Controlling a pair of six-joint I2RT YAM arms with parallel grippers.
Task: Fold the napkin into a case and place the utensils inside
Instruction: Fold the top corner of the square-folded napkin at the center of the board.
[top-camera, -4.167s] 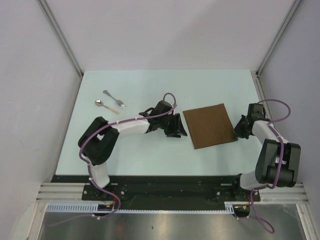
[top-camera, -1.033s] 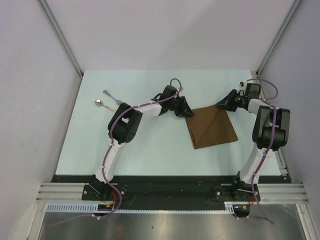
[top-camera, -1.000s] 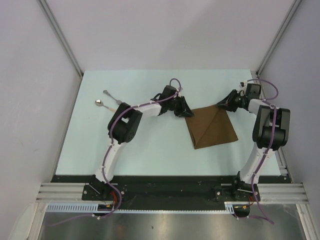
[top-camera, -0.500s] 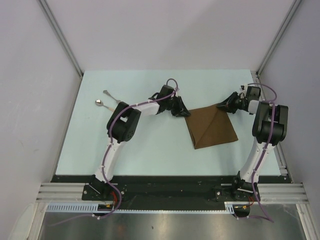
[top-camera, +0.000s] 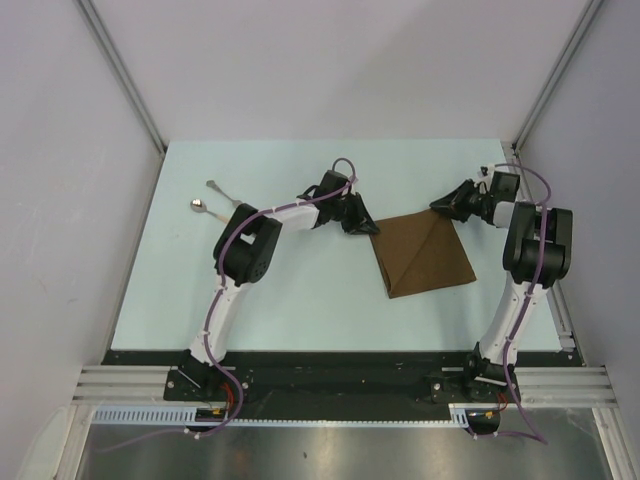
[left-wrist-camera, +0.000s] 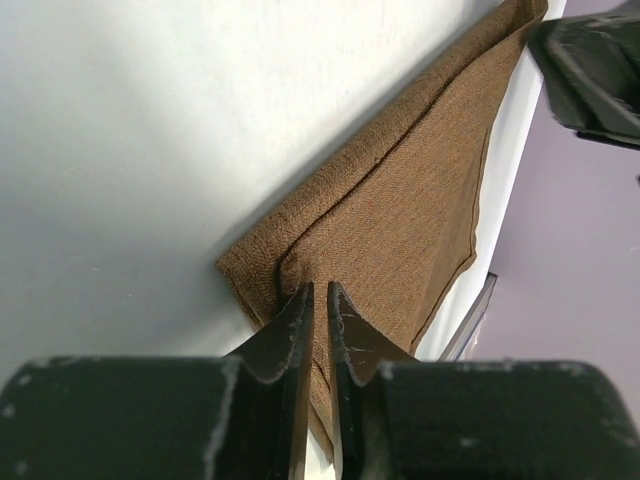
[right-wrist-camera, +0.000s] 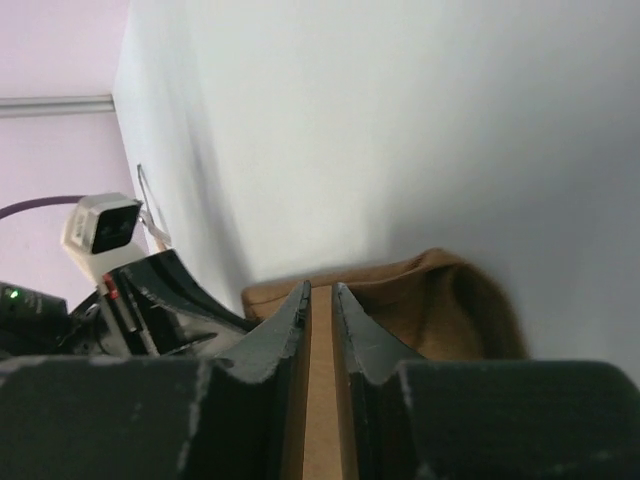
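Here, coarse-woven brown napkin (left-wrist-camera: 400, 220), creased.

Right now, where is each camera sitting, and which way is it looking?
Top external: above and behind the arms, looking down at the table; both arms show, plus the napkin, fork and spoon.
Left wrist: on the left arm, looking along the left gripper, which is closing on a napkin corner; its two fingers show.
Right wrist: on the right arm, looking along the right gripper, which is at another corner; its fingers show.
Shared: both wrist views show the napkin and the opposite gripper.
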